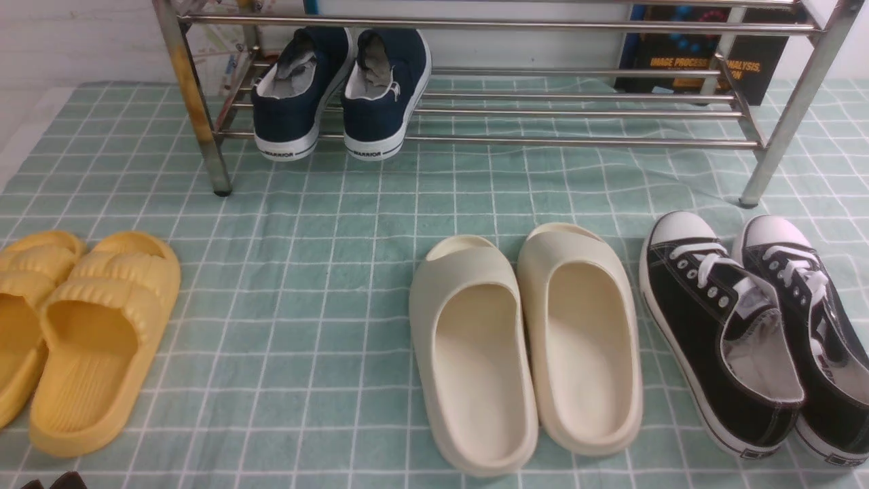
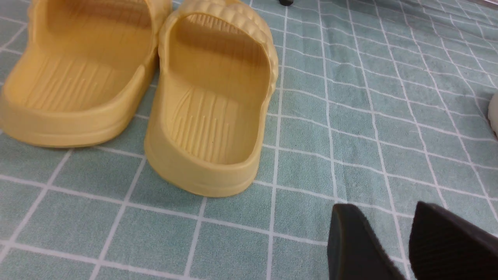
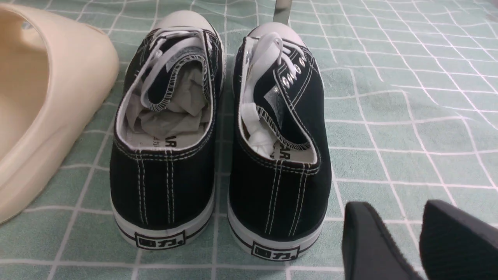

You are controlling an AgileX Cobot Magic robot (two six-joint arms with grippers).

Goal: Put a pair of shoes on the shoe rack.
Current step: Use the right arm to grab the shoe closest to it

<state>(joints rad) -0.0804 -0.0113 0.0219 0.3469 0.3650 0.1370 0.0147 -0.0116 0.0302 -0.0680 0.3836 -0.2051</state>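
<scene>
Yellow slide slippers (image 1: 102,339) lie at the left and cream slide slippers (image 1: 475,353) at centre, both pairs on the green checked cloth (image 1: 305,224). Navy WARRIOR sneakers (image 1: 383,88) stand farther back, heels toward the camera.

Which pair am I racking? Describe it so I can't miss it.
Find the shoe rack, then its right front leg. On the cloth before it, right of the cream slides, stands the pair of shoes: the only black lace-ups, with white toe caps.

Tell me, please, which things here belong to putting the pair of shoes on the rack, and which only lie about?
Job: black canvas sneakers, shoe rack.
Lying about: navy sneakers on the rack, cream slides, yellow slides, green checked cloth.
</scene>
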